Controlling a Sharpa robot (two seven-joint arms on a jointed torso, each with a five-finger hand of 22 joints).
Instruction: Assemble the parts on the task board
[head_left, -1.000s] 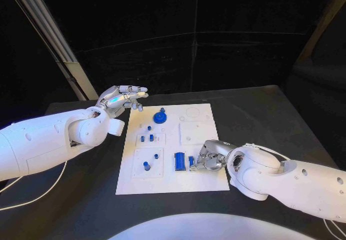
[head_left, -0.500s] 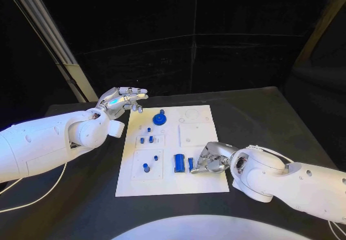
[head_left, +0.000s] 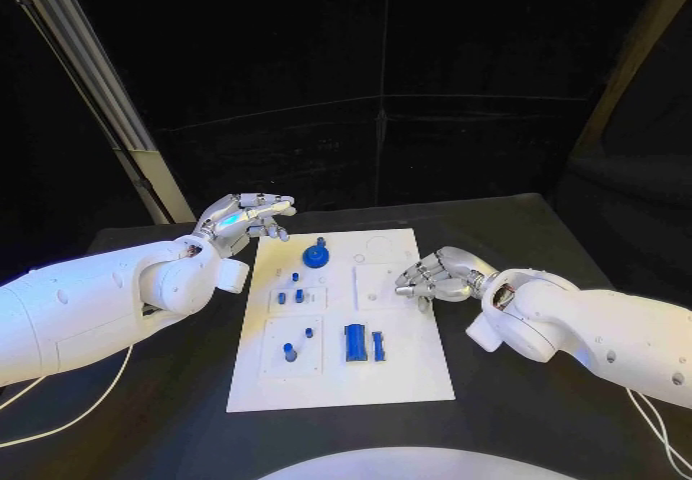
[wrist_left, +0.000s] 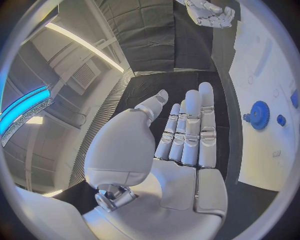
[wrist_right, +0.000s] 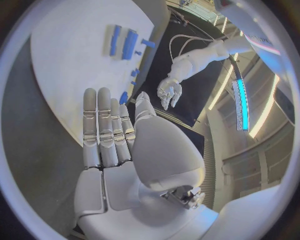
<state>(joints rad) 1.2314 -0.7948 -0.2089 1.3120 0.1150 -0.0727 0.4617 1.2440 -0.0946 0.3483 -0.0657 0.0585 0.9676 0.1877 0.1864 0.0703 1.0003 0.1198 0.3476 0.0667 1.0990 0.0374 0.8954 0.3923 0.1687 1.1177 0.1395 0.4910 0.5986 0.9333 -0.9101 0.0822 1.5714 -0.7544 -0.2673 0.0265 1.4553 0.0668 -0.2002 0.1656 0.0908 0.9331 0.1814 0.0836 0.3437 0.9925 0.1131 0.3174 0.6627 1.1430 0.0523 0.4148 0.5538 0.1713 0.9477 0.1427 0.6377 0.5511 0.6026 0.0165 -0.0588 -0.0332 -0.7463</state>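
Observation:
The white task board (head_left: 392, 385) lies in the middle of the black table. A blue gear (head_left: 317, 257) stands near its far end, with small blue pegs (head_left: 293, 294) just nearer. Toward the near end a blue block (head_left: 353, 342) lies with a narrow blue bar (head_left: 379, 345) beside it. My right hand (head_left: 431, 275) hovers at the board's right edge, holding nothing; in the right wrist view its fingers (wrist_right: 103, 125) are straight over the board (wrist_right: 69, 60). My left hand (head_left: 248, 215) is raised off the board's far left corner, with fingers (wrist_left: 190, 130) extended and empty, and the gear (wrist_left: 258, 115) beside it.
Two more blue pegs (head_left: 299, 340) stand in a square plate at the board's near left. A slanted metal post (head_left: 116, 120) rises behind the table's far left corner. Bare black tabletop (head_left: 562, 240) surrounds the board.
My right hand has moved away from the narrow blue bar at the board's near right and drawn back to the board's right edge, farther up. The bar stays beside the block. Left hand hardly moved.

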